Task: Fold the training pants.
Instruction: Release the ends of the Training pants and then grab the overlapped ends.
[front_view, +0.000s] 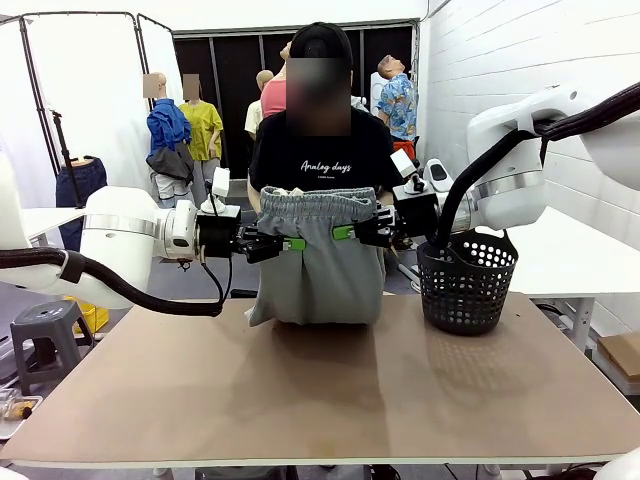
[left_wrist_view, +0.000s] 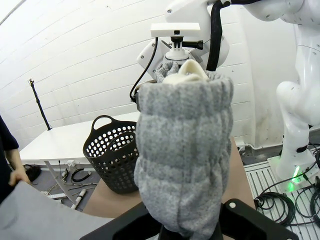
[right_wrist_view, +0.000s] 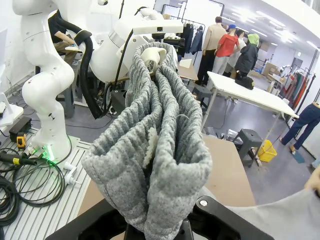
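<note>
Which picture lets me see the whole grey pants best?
The front view. There the training pants hang spread between the left pincer and the right pincer, leg ends drawn back toward the person. Each wrist view looks end-on at the bunched waistband, close up, clamped in its pincer.

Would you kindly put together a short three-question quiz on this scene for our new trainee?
1. True or false: the training pants lie folded flat on the table.
2. What do the left gripper and right gripper clamp? A the waistband's two sides; B the leg cuffs; C the drawstring.
3. Fill in: the black perforated basket stands on the robot's ____ side of the table.
Key: 1 false, they hang, held up by both grippers; 2 A; 3 right.
</note>
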